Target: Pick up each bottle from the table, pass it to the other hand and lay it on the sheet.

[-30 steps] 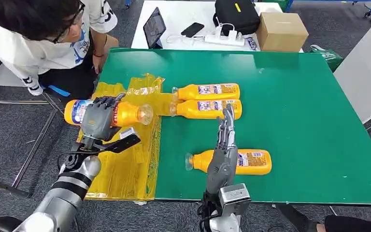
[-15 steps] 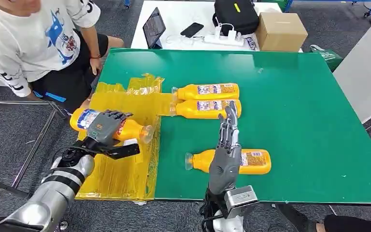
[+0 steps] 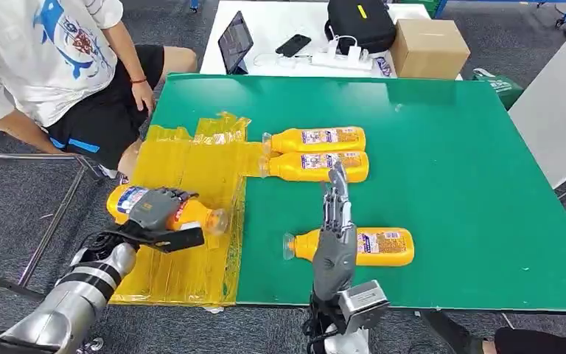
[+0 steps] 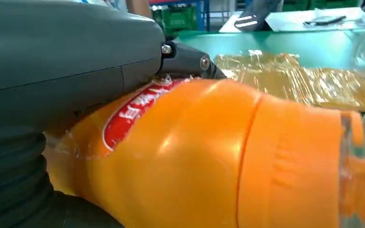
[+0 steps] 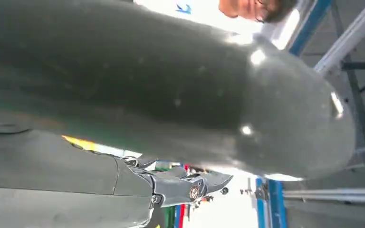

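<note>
- Head view: the left hand grips an orange bottle over the yellow sheet.
- The right hand, fingers straight and empty, is above another bottle lying on the green table.

left hand hiding bottle middle, labels too small to read

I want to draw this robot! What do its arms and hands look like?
Shiny silver arms with black bands near the wrist. The left robot hand is dark grey, with black cables looping behind it. The right robot hand has a grey back, long dark jointed fingers and a boxy silver block at the wrist.
</note>
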